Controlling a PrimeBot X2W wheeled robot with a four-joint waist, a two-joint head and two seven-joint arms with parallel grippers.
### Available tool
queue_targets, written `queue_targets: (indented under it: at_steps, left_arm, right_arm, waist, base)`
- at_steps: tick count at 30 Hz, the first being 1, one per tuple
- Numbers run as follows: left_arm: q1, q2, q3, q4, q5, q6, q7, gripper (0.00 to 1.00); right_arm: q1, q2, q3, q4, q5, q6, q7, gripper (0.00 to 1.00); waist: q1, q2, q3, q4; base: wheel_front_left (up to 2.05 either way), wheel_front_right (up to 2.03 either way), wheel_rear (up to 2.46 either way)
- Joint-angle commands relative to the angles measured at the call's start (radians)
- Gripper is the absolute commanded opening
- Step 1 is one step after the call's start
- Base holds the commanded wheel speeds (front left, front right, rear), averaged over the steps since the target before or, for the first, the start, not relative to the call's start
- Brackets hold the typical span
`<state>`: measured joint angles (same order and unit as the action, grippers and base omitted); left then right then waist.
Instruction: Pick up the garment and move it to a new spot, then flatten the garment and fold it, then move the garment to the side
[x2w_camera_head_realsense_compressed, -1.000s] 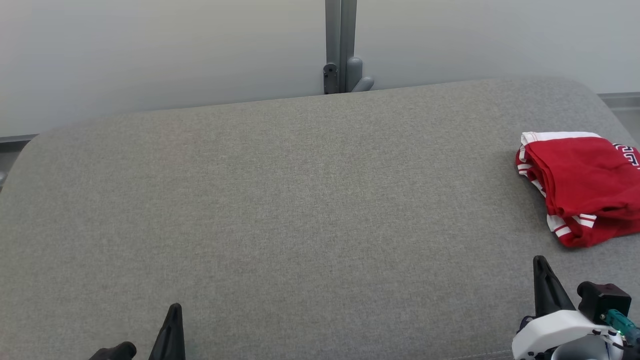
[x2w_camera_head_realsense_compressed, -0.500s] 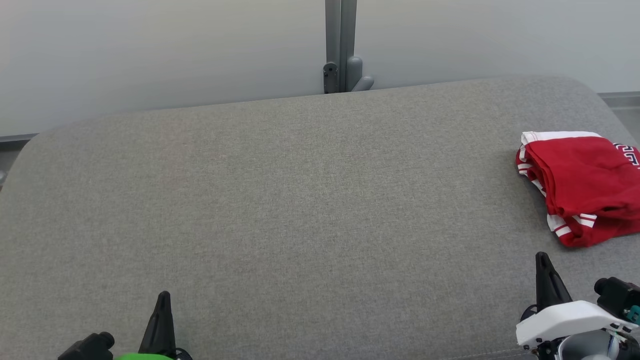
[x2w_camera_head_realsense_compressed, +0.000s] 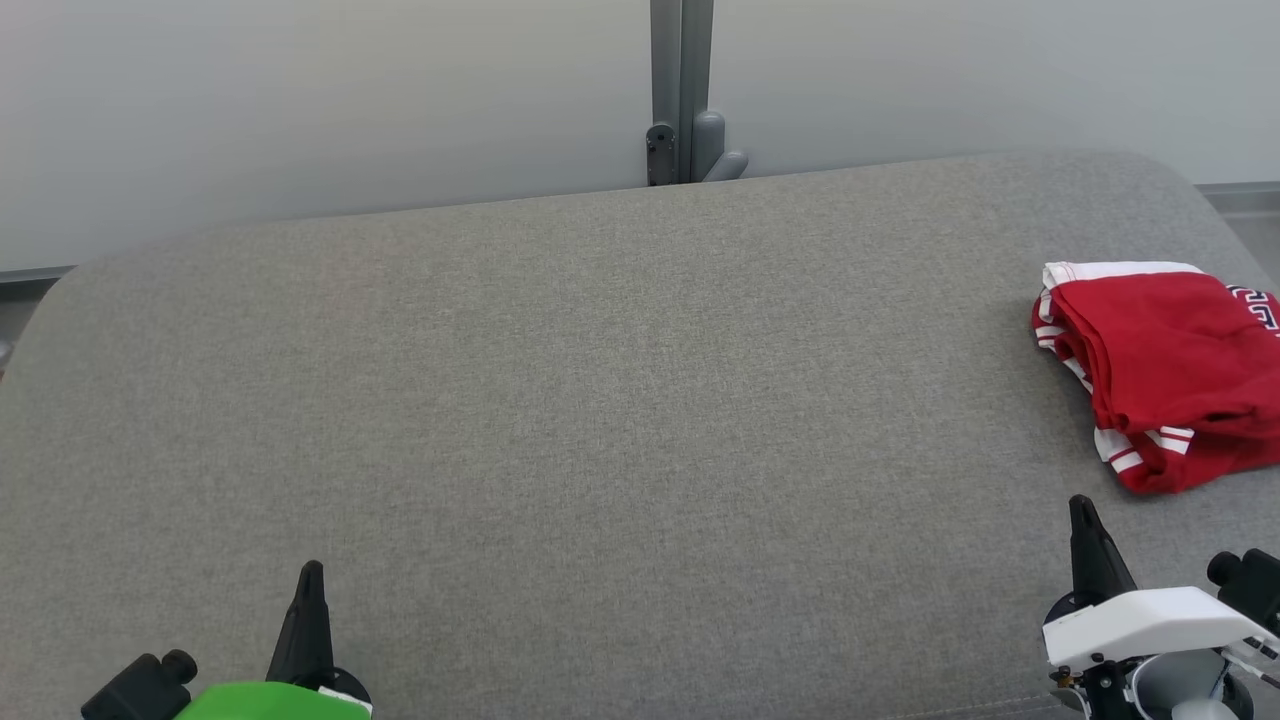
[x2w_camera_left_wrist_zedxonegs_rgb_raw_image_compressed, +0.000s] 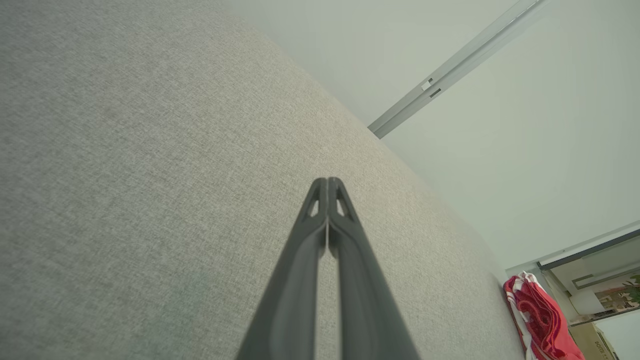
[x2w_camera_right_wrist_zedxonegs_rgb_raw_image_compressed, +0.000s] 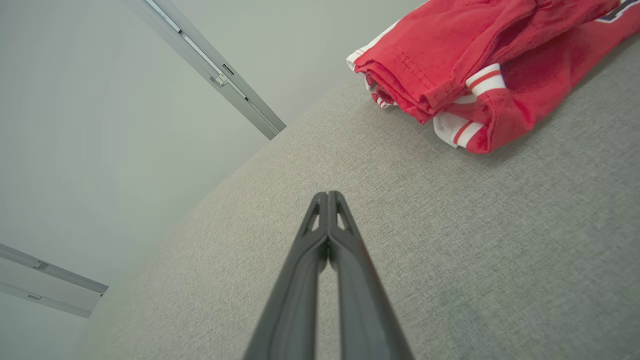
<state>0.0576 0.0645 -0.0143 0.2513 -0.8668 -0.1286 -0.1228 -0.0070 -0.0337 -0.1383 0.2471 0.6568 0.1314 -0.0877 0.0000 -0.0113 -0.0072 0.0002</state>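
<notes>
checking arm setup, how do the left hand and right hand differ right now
The left hand is far from the garment; the right hand is just short of it. The left hand has a green cover, the right hand a white cover. Both are shut and empty.

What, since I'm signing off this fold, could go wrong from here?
1. The garment lies near the right end of the grey cushion; it might slide off.
2. Its layers look bunched, with striped edges poking out, so the fold may loosen.
3. The shut right tool hangs close to it; a swing could snag the cloth.
</notes>
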Motion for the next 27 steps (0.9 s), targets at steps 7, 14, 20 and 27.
queue_targets:
  at_steps: [7, 14, 20, 27]
  left_arm:
    - [-0.043, 0.012, 0.014, -0.017, -0.114, -0.001, 0.027, 0.0]
    - [-0.056, 0.013, 0.022, -0.019, -0.195, -0.002, 0.049, 0.0]
    - [-0.067, 0.014, 0.029, -0.02, -0.26, -0.002, 0.066, 0.0]
    - [-0.08, 0.014, 0.038, -0.022, -0.342, -0.002, 0.087, 0.0]
  right_arm:
    - [-0.033, -0.01, 0.004, -0.018, 0.139, 0.0, 0.029, 0.0]
    - [-0.039, -0.011, 0.006, -0.019, 0.238, 0.0, 0.052, 0.0]
    - [-0.046, -0.012, 0.008, -0.02, 0.318, 0.0, 0.069, 0.0]
    - [-0.053, -0.013, 0.01, -0.02, 0.418, -0.001, 0.09, 0.0]
  waist:
    - [0.0, 0.0043, 0.001, 0.0]
    - [0.0, 0.0049, 0.002, 0.0]
    - [0.0, 0.0055, 0.002, 0.0]
    - [0.0, 0.0062, 0.003, 0.0]
  base:
    - [0.0, 0.0, 0.0]
    - [0.0, 0.0, 0.0]
    - [0.0, 0.0, 0.0]
    - [0.0, 0.0, 0.0]
